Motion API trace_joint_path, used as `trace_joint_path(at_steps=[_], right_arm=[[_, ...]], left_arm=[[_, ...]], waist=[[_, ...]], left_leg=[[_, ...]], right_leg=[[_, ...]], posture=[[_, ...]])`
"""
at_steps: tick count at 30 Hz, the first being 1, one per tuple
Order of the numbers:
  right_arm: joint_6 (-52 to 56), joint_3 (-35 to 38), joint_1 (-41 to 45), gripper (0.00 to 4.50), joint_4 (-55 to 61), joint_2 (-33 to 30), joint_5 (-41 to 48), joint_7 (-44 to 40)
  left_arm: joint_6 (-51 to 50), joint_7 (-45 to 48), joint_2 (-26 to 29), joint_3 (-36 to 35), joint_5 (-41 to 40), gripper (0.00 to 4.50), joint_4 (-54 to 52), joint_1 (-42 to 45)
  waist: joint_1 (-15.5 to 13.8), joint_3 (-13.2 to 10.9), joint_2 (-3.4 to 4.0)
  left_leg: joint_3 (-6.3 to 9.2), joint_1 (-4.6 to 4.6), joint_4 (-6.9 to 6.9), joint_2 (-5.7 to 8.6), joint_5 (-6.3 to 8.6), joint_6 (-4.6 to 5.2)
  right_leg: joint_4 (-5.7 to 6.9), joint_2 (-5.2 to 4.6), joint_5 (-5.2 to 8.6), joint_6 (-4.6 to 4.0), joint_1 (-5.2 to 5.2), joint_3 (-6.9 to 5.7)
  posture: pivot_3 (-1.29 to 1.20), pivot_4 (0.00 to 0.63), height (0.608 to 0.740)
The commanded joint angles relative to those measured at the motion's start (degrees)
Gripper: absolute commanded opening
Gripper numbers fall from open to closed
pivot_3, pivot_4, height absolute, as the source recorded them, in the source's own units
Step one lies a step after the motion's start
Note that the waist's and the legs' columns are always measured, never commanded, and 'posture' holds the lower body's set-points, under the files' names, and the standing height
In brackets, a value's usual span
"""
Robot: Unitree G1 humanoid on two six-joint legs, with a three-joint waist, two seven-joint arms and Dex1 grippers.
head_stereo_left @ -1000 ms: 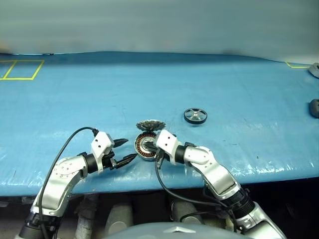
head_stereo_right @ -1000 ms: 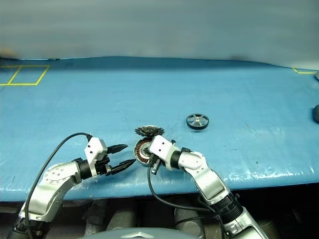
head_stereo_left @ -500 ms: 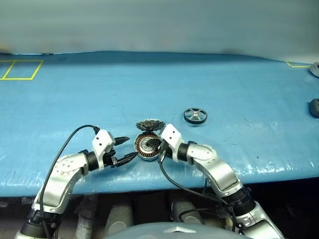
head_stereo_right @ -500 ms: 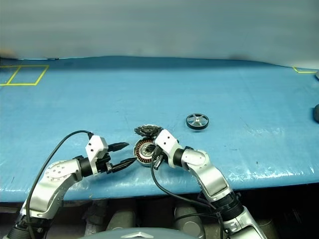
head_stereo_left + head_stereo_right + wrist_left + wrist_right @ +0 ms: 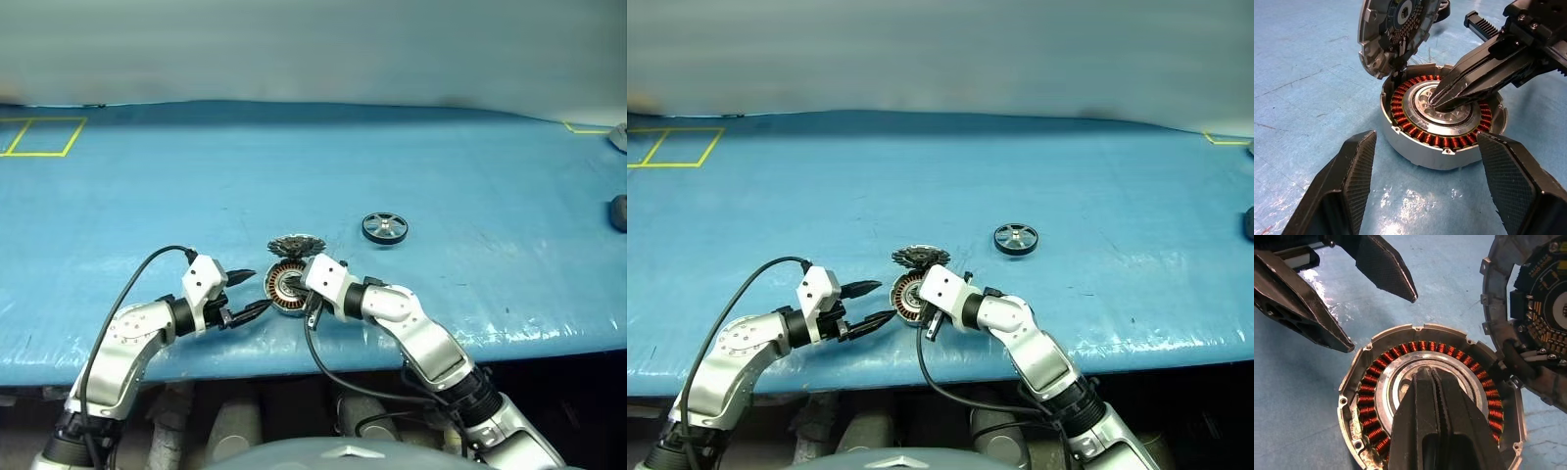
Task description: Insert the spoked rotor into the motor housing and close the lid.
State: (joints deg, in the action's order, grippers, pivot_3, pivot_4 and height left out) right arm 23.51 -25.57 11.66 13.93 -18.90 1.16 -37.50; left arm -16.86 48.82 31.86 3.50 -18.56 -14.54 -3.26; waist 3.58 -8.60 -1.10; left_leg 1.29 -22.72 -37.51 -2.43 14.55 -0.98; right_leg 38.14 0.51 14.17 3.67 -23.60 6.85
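My left claw [image 5: 1420, 161] spread wide, flanking housing [image 5: 1415, 147] at its 9 o'clock, touching nothing. Housing open, lid [image 5: 1396, 34] tilted up at 12. My right claw [image 5: 1437, 100] pressed together, tips on silver centre. Rotor [image 5: 383, 228] lies apart at 2 o'clock. Advice: lift right clear, fetch rotor, keep left beside housing.
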Motion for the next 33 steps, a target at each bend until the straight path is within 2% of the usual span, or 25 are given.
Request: trace_joint_path(at_steps=[1, 9, 15, 21, 24, 29, 33], right_arm=[[1.92, 5.46, -1.07, 0.05, 8.05, -2.02, 4.3, -1.42], [7.08, 16.64, -3.18, 0.05, 15.85, -12.44, 6.74, -2.03], [3.25, 17.44, 7.72, 0.05, 3.44, -14.44, -3.51, 6.34], [1.31, 12.96, 18.5, 1.91, -12.63, -14.84, -9.28, 5.92], [-1.06, 10.39, 22.18, 2.91, -18.27, -15.68, -9.73, 1.07], [-4.94, 7.31, 26.3, 2.91, -25.03, -16.83, -13.39, -1.82], [-7.65, 6.31, 28.24, 2.91, -25.0, -19.65, -13.05, -8.83]], left_arm=[[1.66, 0.34, -0.28, 0.03, -0.09, 3.51, -0.36, 0.71], [2.43, 0.39, -1.89, -0.33, -2.05, 3.51, -1.41, 1.28], [2.92, 0.55, -3.36, 0.64, -1.66, 3.51, 0.04, 3.68], [3.7, 0.46, -4.11, 1.83, -1.02, 3.51, 1.09, 4.33], [4.28, 0.16, -4.3, 2.23, -0.47, 3.51, 1.16, 4.02], [4.54, -0.33, -4.6, 1.99, -0.33, 3.51, 0.89, 2.95], [4.49, -1.16, -4.83, 1.56, -0.53, 3.51, -0.07, 1.38]], waist=[[-0.04, 0.0, 0.0], [-0.1, -0.02, 0.01], [0.27, -0.03, 0.01], [0.2, -0.03, 0.01], [0.21, -0.05, 0.04], [0.15, -0.06, 0.05], [0.1, -0.12, 0.13]], left_leg=[[0.0, -0.01, 0.0, 0.0, 0.0, 0.0], [0.01, -0.01, 0.0, 0.02, 0.0, 0.01], [-0.06, 0.1, -0.04, -0.03, -0.02, -0.01], [-0.08, 0.02, -0.05, 0.0, -0.01, 0.0], [-0.11, -0.06, -0.05, 0.0, -0.01, 0.01], [-0.09, -0.12, 0.03, 0.0, 0.03, 0.08], [-0.1, -0.15, 0.03, 0.04, 0.05, 0.11]], right_leg=[[0.0, -0.01, 0.0, 0.0, -0.01, 0.0], [-0.02, -0.01, 0.04, 0.07, 0.01, 0.0], [0.0, 0.05, 0.03, 0.14, 0.02, 0.04], [-0.08, 0.02, -0.22, 0.03, 0.04, 0.07], [-0.13, 0.01, -0.22, 0.03, -0.02, 0.09], [-0.19, -0.01, -0.22, 0.03, -0.06, 0.06], [-0.26, -0.07, -0.22, 0.04, -0.06, 0.05]], posture=[[0.0, 0.15, 0.74], [0.0, 0.15, 0.74], [0.0, 0.15, 0.74], [0.0, 0.15, 0.74], [0.0, 0.15, 0.74], [0.0, 0.15, 0.74], [0.0, 0.15, 0.74]])
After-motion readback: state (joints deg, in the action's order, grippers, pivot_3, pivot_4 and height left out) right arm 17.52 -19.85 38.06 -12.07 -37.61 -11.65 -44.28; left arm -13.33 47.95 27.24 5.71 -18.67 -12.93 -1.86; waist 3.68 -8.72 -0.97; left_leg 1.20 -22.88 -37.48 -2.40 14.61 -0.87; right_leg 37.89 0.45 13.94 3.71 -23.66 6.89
